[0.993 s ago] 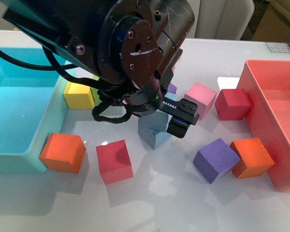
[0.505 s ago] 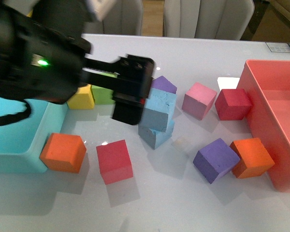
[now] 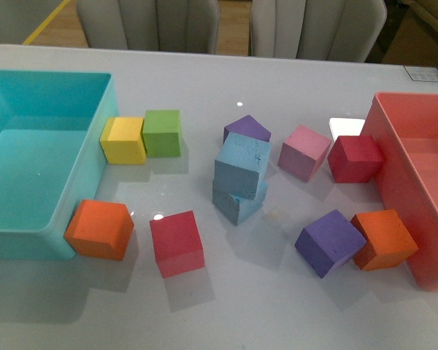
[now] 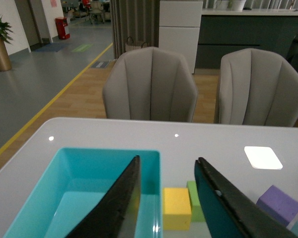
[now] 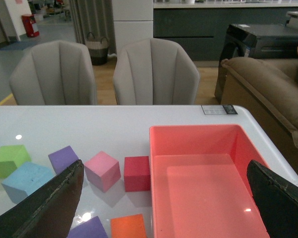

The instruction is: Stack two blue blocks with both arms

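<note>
Gone from the front view, the left gripper (image 4: 165, 198) hangs only partly open and empty above the turquoise bin (image 3: 29, 175); the right gripper (image 5: 164, 198) gapes. Mid-table, the upper blue block (image 3: 241, 165) sits skewed on the lower blue block (image 3: 236, 204); squaring it gently would help.

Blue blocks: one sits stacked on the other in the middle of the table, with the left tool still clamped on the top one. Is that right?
Not quite. The top blue block does sit, skewed, on the lower blue block, but nothing grips it. The front view shows no arm near the stack, and the left wrist view shows the left tool open and empty.
</note>
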Robot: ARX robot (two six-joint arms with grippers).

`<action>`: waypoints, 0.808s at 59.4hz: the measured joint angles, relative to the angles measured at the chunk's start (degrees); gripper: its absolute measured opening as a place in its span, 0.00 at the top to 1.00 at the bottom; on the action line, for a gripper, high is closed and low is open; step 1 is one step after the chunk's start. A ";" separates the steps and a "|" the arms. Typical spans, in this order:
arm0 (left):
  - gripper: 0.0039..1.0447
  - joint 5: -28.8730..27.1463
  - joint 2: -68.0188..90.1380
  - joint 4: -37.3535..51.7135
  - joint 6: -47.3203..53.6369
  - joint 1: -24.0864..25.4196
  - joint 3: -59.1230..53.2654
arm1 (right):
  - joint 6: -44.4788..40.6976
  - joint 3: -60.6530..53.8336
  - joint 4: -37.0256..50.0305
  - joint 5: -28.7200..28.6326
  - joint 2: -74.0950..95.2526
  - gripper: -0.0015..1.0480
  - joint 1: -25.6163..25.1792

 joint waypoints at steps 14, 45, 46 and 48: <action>0.99 6.01 -12.35 -6.91 0.39 5.64 -6.34 | -0.02 0.00 0.00 0.07 0.02 0.09 0.00; 0.99 16.81 -42.18 -30.84 0.55 17.07 -11.50 | -0.02 0.02 0.00 0.00 0.02 0.09 -0.02; 0.99 16.85 -42.95 -31.54 0.55 17.07 -11.50 | -0.02 0.02 0.00 0.02 0.02 0.09 -0.02; 0.99 16.90 -44.46 -32.96 0.55 17.09 -11.50 | -0.02 0.02 0.00 0.04 0.02 0.09 -0.02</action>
